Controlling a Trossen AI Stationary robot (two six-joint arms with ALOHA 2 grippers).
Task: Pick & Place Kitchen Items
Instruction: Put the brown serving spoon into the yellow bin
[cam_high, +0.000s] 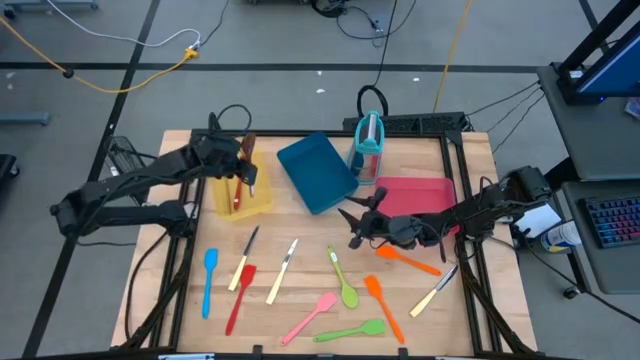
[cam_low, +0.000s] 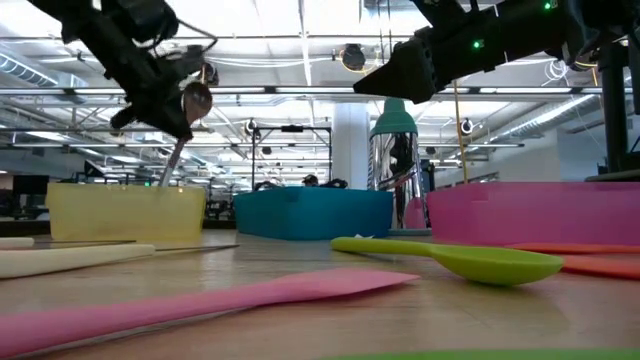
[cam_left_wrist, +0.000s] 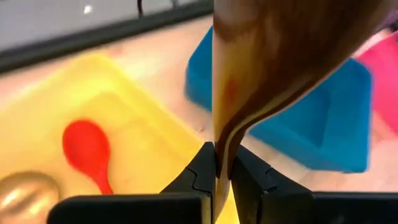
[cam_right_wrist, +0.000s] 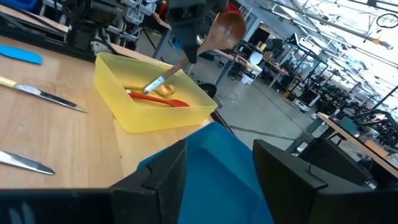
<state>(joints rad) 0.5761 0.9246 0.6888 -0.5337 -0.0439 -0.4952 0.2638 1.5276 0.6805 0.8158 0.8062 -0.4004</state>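
My left gripper (cam_high: 244, 165) hovers over the yellow tray (cam_high: 262, 203), shut on a brown wooden spoon (cam_left_wrist: 280, 56). The spoon's bowl (cam_right_wrist: 227, 27) is up and its handle (cam_low: 170, 165) slants down into the tray. A red spoon (cam_left_wrist: 87, 149) and a gold spoon (cam_left_wrist: 25, 196) lie in that tray. My right gripper (cam_high: 352, 226) stands open and level above the table, between the blue tray (cam_high: 315, 172) and the pink-red tray (cam_high: 420, 195), holding nothing. Several more utensils lie on the near half of the table. My left gripper pinches the wooden spoon's neck (cam_left_wrist: 222, 149), just below the bowl, between its two fingers (cam_left_wrist: 202, 171). The fingers slant down from the table's left. The spoon sits tilted, bowl above the fingers and handle below them; whether its lower end (cam_right_wrist: 152, 86) touches the tray, I cannot tell.
The teal holder (cam_high: 368, 145) stands upright at the back, between the blue and pink-red trays. On the near table lie a blue spatula (cam_high: 209, 275), a red spatula (cam_high: 240, 292), three knives (cam_high: 283, 268), a green spoon (cam_high: 345, 285), a pink spatula (cam_high: 312, 315) and orange utensils (cam_high: 384, 305).
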